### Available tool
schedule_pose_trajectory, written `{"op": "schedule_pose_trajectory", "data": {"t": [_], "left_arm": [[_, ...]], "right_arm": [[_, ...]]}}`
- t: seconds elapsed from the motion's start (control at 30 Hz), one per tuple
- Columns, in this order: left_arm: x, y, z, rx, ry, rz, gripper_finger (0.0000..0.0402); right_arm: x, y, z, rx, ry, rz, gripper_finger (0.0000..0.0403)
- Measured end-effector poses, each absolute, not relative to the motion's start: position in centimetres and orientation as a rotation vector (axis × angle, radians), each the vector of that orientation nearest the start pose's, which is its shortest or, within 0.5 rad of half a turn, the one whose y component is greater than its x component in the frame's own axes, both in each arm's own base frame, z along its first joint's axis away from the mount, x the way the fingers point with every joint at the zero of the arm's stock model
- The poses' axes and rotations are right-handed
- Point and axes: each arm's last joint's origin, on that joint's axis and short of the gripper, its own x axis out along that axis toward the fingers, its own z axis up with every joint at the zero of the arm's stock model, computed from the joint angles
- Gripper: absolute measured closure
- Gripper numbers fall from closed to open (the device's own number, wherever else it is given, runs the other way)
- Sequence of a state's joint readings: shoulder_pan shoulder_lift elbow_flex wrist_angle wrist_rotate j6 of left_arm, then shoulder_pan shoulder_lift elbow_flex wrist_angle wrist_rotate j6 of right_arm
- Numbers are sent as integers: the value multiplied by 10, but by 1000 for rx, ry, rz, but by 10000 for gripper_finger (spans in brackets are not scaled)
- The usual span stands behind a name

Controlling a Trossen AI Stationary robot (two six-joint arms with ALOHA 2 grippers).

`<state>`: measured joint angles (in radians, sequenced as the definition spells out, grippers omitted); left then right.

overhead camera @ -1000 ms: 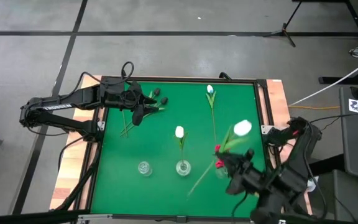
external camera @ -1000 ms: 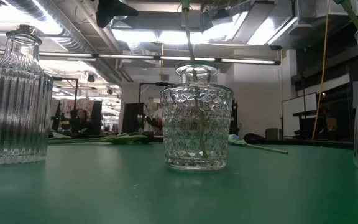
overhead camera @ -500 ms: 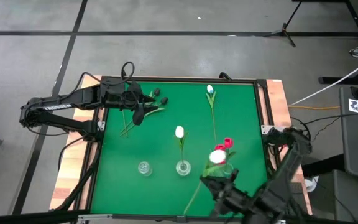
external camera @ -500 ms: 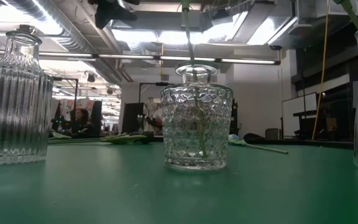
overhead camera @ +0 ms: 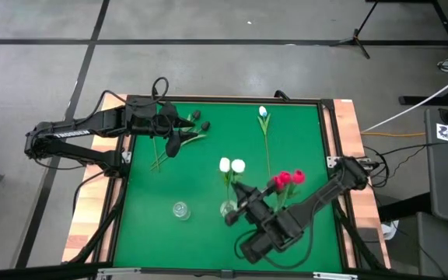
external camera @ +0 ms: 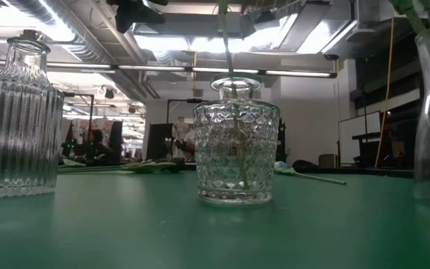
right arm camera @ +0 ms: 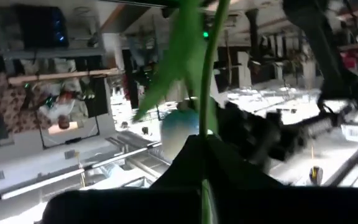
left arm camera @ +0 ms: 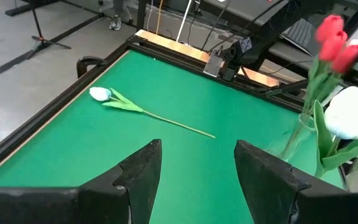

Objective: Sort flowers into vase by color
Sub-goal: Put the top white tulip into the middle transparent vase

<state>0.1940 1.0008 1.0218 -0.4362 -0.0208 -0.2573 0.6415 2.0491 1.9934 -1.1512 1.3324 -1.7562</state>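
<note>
Our right gripper point(overhead camera: 233, 204) is clamped on the green stem of a white tulip point(overhead camera: 239, 166), high above the middle vase point(overhead camera: 229, 208) near the table's point(overhead camera: 201, 167) front edge. The stem runs nearly upright from the fingers, its bud beside a second white tulip point(overhead camera: 225, 165) that already stands in that vase. In the right wrist view the stem point(right arm camera: 205, 81) rises straight out of the closed fingers. So the vase mouth lies well below the grip, and the coming move, as we judge it, is a drop with the stem kept vertical.

The red tulips point(overhead camera: 285, 179) stand in the vase toward the right edge; a ribbed vase point(overhead camera: 180, 210) stands empty toward the left.

Our left gripper point(overhead camera: 174, 144) hangs with fingers apart near the back left corner, over the black tulips point(overhead camera: 199, 119) lying there. One more white tulip point(left arm camera: 100, 94) lies flat near the back edge, stem pointing toward the front, with neither arm clearly nearer.
</note>
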Motion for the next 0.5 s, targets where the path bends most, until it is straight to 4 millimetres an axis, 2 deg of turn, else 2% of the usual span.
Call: {"op": "schedule_pose_trajectory", "data": {"t": [0.13,0.5], "left_arm": [[206,41,352,-284,385,263,202],[206,41,352,-282,386,262,202]], "right_arm": [[349,221,304,-2633,1248,221,401],[346,227,303,-2605,1222,145,402]]}}
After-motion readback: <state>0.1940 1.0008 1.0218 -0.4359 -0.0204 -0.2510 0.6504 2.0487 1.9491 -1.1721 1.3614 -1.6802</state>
